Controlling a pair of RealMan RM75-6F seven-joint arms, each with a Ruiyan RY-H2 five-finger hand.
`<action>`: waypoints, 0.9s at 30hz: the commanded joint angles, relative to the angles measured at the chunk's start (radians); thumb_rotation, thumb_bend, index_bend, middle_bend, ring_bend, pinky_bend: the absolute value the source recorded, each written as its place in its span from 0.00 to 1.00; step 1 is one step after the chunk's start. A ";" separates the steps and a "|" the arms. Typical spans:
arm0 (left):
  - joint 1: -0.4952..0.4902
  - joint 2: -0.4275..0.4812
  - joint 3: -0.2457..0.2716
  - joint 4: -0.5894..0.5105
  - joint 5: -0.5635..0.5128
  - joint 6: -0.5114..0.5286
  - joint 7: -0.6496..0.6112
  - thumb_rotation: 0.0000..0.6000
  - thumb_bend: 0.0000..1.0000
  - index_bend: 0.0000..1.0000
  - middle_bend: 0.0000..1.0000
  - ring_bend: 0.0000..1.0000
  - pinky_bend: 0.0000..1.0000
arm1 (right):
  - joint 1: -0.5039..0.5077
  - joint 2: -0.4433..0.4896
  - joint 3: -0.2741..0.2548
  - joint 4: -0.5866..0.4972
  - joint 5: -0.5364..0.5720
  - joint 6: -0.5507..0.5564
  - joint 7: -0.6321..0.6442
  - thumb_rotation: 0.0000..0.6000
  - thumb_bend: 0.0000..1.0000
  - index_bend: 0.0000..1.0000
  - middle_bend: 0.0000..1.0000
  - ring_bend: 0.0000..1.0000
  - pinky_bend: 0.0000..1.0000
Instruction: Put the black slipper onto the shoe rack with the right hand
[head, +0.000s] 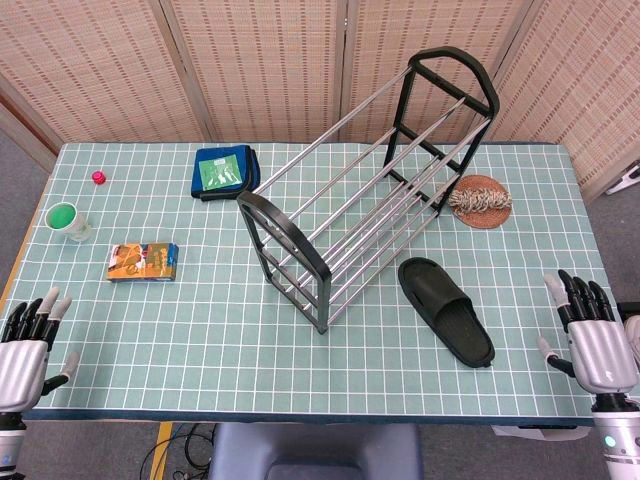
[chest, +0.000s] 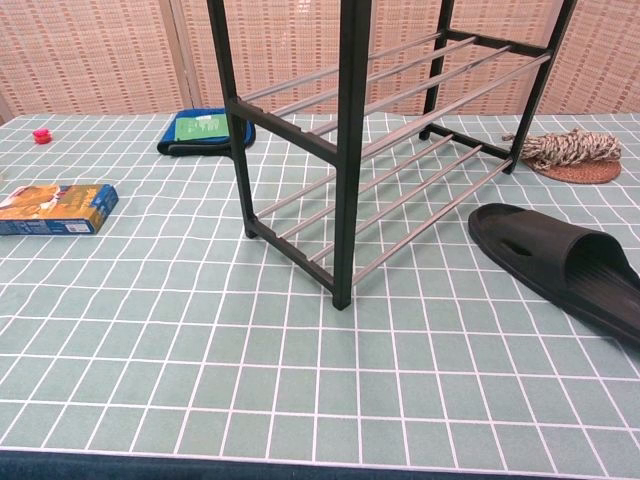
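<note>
The black slipper (head: 446, 311) is seen lying flat on the table (head: 200, 330), just beside the shoe rack (head: 368, 180) and untouched. The right hand (head: 592, 335) is held at the table's near edge with its fingers (head: 575, 295) spread and nothing in them; the slipper lies level with those fingertips and toward the left hand's side, apart from them. The left hand (head: 28, 345) is likewise held open and empty at the opposite near corner. Beyond its fingers a small box (head: 143, 261), a green cup (head: 68, 220) and a red cap (head: 98, 177) are found. A blue pouch (head: 223, 171) and a rope coil (head: 480, 199) lie farther back.
</note>
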 joint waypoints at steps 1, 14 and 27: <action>0.000 0.000 0.000 0.000 -0.001 -0.001 0.000 1.00 0.38 0.02 0.00 0.00 0.00 | 0.001 0.000 0.000 0.002 0.003 -0.003 0.000 1.00 0.25 0.00 0.00 0.00 0.00; -0.007 0.016 -0.001 -0.002 0.016 -0.004 -0.048 1.00 0.38 0.02 0.00 0.00 0.00 | 0.002 -0.009 -0.007 0.002 0.014 -0.019 -0.023 1.00 0.25 0.00 0.00 0.00 0.00; -0.005 0.038 -0.008 -0.002 0.016 0.005 -0.117 1.00 0.38 0.02 0.00 0.00 0.00 | 0.057 -0.087 -0.021 -0.026 0.067 -0.146 -0.151 1.00 0.25 0.00 0.00 0.00 0.00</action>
